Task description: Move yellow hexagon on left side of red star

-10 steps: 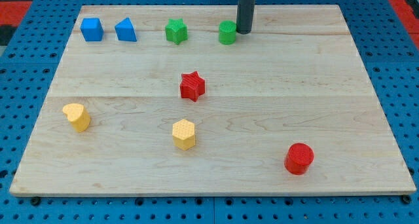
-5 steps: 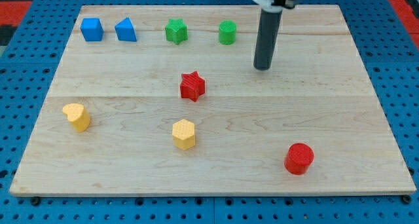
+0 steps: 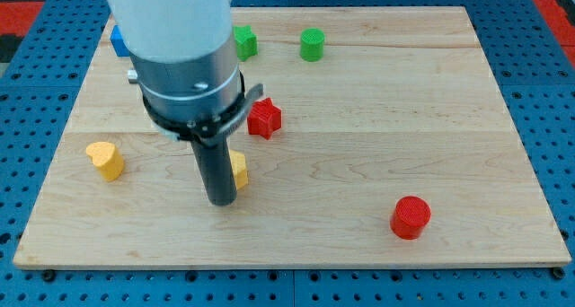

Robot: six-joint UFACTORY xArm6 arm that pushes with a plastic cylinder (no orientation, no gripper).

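Observation:
The yellow hexagon (image 3: 240, 170) lies near the board's middle, mostly hidden behind my rod. The red star (image 3: 264, 118) sits above and to its right, just clear of the arm's body. My tip (image 3: 222, 202) rests on the board just left of and below the hexagon, close to or touching it.
A yellow heart (image 3: 106, 160) lies at the view's left. A red cylinder (image 3: 411, 217) lies at the lower right. A green cylinder (image 3: 312, 45) and a green star (image 3: 244, 41) sit near the top; a blue block (image 3: 115, 43) peeks out behind the arm. The arm hides the upper left.
The rod has swept from the upper right down and left across the board to the yellow hexagon's left side. The hexagon has shifted slightly left and up. The arm now covers the blue blocks.

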